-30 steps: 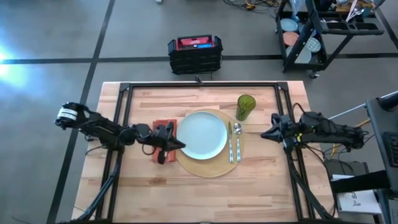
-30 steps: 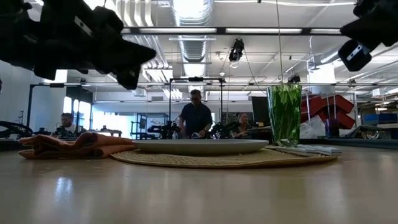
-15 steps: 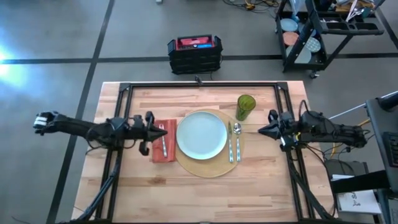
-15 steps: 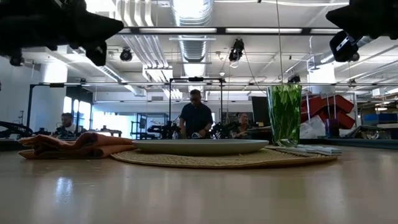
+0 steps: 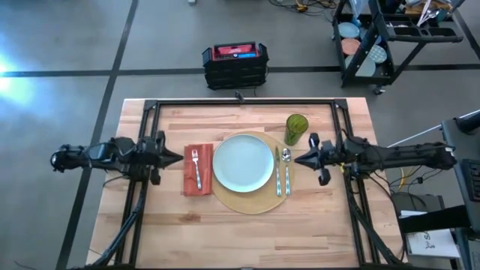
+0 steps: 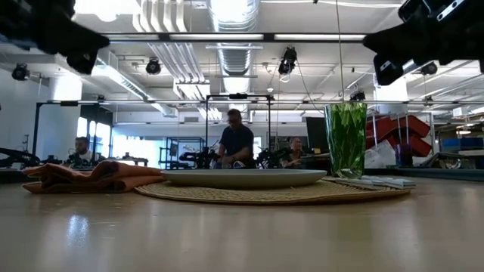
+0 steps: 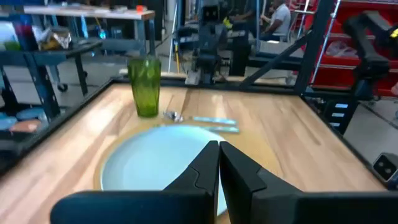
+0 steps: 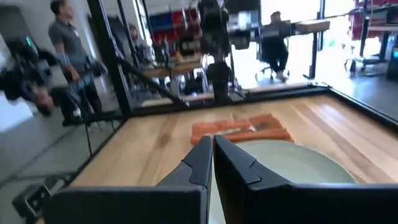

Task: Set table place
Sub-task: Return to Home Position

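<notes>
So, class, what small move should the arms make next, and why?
Probably retract both outward, away from the middle: the left gripper and right gripper hang shut and empty, and the fork, plate and cup already look placed.
</notes>
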